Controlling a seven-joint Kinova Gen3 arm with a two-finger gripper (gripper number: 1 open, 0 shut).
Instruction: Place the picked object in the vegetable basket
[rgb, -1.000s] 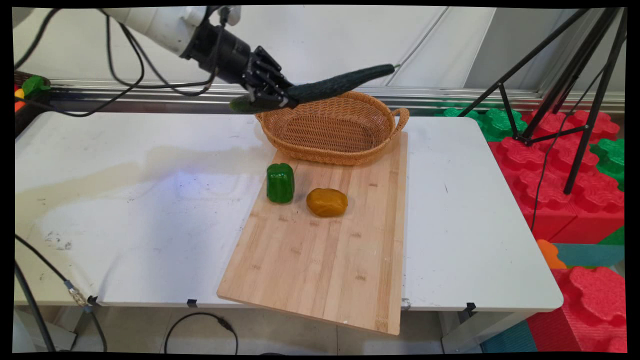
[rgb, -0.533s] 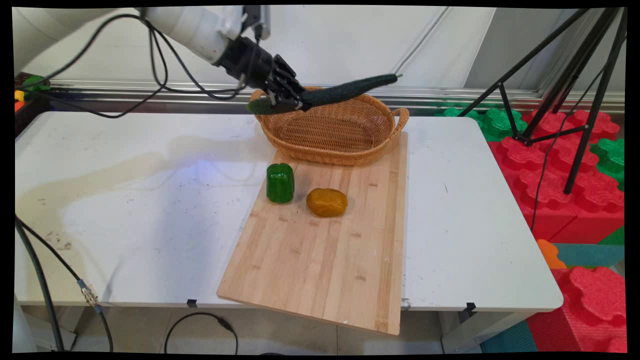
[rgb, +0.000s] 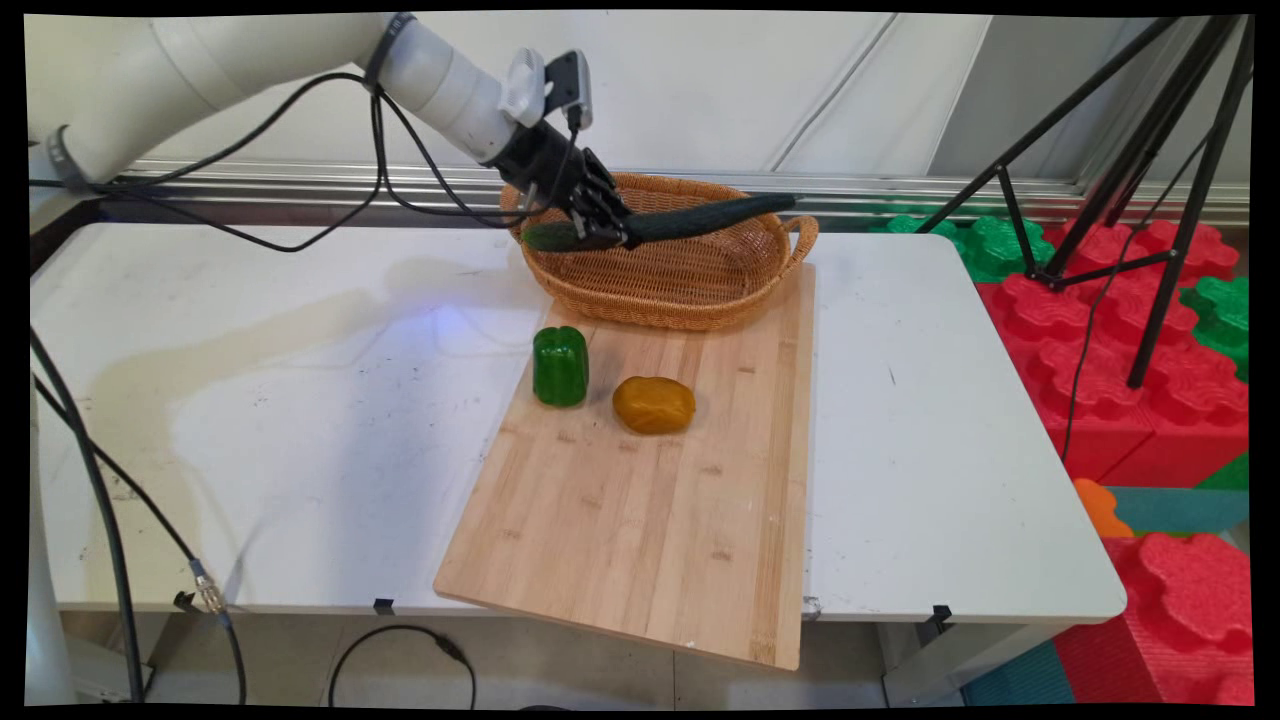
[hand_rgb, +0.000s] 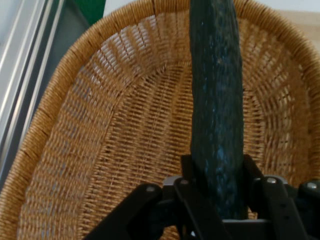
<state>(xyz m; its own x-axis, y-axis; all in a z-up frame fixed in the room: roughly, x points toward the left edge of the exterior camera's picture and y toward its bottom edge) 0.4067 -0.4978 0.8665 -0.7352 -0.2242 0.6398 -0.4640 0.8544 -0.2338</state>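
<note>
Main view: fixed above the near side, aimed down across the table (rgb: 250, 400) toward the wall.
Hand view: carried on the tool (hand_rgb: 217, 200), close up.
Shared: basket (rgb: 665, 290) (hand_rgb: 100, 150), cucumber (rgb: 700, 217) (hand_rgb: 216, 100).

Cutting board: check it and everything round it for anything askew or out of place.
The cutting board lies skewed on the table, and its near right corner juts past the table's front edge. The pepper and potato sit on it normally. The claw holds a cucumber over the basket.
</note>
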